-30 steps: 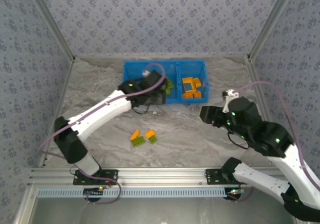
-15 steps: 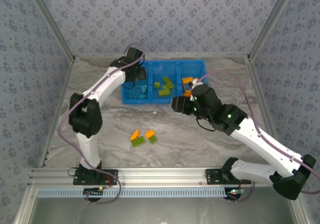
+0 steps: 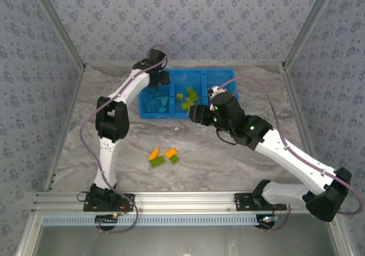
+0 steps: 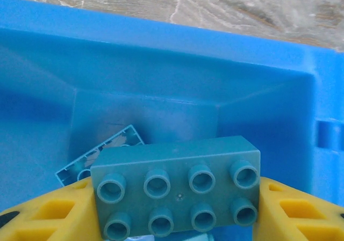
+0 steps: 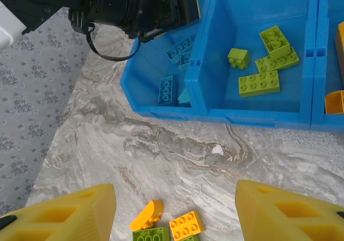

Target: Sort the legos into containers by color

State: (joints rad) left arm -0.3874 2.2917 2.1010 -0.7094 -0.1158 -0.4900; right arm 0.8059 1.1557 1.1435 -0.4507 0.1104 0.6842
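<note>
The left gripper (image 4: 174, 217) clasped a blue brick (image 4: 177, 171) by its short ends over the left compartment of the bin (image 4: 161, 53), at the far edge of the bench (image 3: 217, 170). The right gripper (image 5: 174, 214) hung agape, empty, above the front edge of the bin's middle compartment. The bricks looked light, rigid and slick (flat sides suit a pinch). The left wrist view gave the grip; the top view, the layout.

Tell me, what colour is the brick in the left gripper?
The brick is light blue; left wrist view.
</note>
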